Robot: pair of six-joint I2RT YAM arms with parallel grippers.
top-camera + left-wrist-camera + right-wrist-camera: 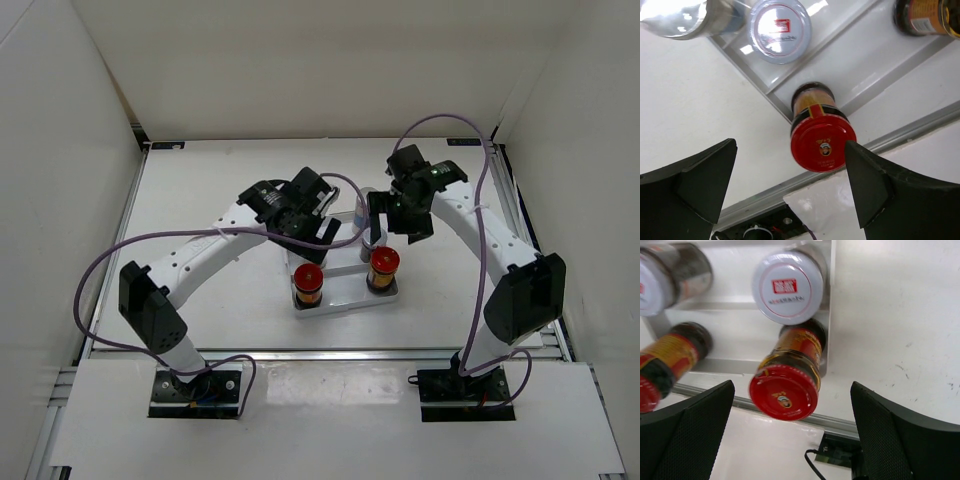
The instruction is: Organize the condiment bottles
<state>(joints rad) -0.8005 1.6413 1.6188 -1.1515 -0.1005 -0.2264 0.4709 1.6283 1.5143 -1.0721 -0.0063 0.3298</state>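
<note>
Both red-capped jars point(308, 283) sit upright in the near row of the tray point(345, 292), with silver-lidded jars point(788, 287) right behind them. The left gripper point(790, 145) hangs over one red cap and the right gripper point(792, 385) over the other. Both sets of jaws are wide apart and grip nothing.

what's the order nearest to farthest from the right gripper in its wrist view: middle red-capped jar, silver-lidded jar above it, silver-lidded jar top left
From the right gripper:
1. middle red-capped jar, directly between its open jaws.
2. silver-lidded jar, just beyond it, upper middle.
3. second silver-lidded jar, far top left, partly cut off.
</note>
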